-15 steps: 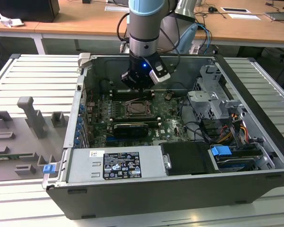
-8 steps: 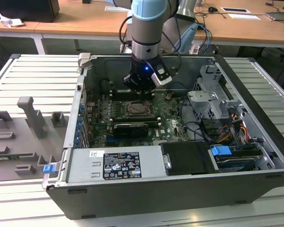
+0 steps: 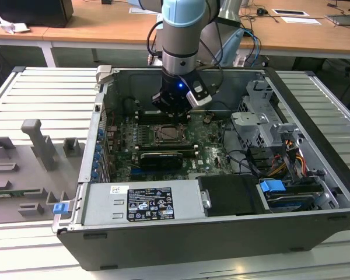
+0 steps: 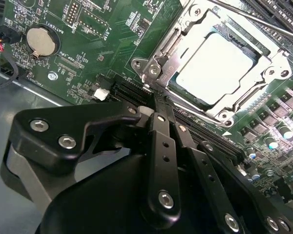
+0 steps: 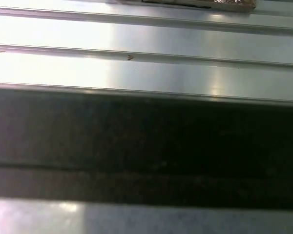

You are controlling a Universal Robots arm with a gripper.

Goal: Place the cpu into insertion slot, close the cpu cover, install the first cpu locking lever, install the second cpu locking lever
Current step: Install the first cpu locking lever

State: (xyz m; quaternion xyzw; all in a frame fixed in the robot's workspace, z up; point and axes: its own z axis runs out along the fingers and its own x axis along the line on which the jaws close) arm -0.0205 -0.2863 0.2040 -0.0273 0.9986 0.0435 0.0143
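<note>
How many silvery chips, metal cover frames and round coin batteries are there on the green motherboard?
Pale silvery square cpu chip: 1
Silvery hinged metal cpu cover frame: 1
Round silver coin battery: 1
Total: 3

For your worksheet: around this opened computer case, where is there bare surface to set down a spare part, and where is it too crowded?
Free: the ribbed table on the exterior view's left, behind the grey fixture blocks; also the strip at the exterior view's right. Crowded: the motherboard, where the tool hangs by the cpu, and the cabled drive bay.
</note>
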